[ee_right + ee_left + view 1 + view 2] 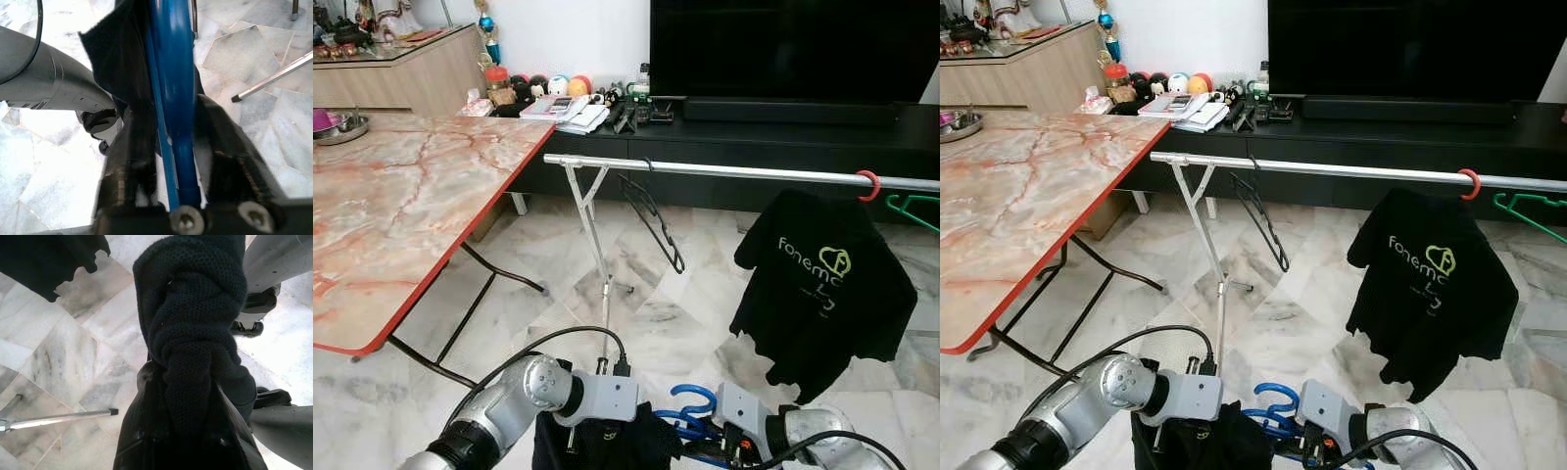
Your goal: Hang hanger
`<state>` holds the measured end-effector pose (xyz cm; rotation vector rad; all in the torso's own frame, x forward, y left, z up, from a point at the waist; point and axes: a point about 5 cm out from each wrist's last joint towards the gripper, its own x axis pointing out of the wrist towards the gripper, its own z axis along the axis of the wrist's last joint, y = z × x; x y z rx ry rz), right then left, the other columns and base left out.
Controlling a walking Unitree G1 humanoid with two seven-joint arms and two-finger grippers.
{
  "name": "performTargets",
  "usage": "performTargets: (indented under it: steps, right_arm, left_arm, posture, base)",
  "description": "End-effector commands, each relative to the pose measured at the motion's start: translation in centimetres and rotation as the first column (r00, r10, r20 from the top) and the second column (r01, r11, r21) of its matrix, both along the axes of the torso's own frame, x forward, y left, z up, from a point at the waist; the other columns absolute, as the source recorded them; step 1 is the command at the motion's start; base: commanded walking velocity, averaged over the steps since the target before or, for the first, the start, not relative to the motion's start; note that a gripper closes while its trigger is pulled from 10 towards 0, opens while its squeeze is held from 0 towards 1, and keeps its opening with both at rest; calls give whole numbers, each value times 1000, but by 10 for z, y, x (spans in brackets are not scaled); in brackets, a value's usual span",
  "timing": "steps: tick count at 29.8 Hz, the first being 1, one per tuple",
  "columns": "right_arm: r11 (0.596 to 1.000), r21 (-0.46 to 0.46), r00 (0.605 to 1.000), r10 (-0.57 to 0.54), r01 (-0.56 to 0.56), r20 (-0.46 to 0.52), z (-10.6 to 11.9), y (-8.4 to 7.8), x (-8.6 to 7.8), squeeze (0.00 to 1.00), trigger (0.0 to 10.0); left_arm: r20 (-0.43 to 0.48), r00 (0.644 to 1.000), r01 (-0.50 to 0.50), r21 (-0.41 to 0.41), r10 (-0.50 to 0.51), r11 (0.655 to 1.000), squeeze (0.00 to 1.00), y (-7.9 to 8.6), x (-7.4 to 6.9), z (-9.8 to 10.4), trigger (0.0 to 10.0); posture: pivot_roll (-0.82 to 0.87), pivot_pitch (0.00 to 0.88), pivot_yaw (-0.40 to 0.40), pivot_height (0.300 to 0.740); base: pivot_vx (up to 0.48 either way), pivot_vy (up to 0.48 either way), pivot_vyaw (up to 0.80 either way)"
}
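We see the blue hanger [171, 112] clamped between the right gripper [178, 147] fingers, low before the silver rail [724, 169]. The left gripper [181, 396] pinches the dark garment [195, 308] bunched on that hanger.

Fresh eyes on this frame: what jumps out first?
Probably the black T-shirt hanging on a red-hooked hanger from the silver rail, ahead and to the right, with an empty black hanger further left. Close below, the right gripper is shut on a blue hanger and the left gripper on a dark garment.
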<state>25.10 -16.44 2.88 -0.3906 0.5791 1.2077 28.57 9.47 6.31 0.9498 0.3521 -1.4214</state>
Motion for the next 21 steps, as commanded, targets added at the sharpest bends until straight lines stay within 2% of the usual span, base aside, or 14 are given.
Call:
performTargets:
  steps: [1, 21]
  right_arm:
    - [1000, 6, 1000, 12, -12, 5, 1, 5, 1, 0, 0]
    - [999, 51, 1000, 2, -1, -15, -3, 14, -6, 0, 0]
  left_arm:
    - [29, 1000, -1, -17, 2, 1000, 0, 0, 5, 7, 0]
    - [56, 998, -17, -55, 20, 998, 0, -6, 8, 11, 0]
  posture:
    - [13, 54, 34, 740]
    - [1, 25, 34, 740]
  base:
    - [0, 0, 0]
    - [0, 0, 0]
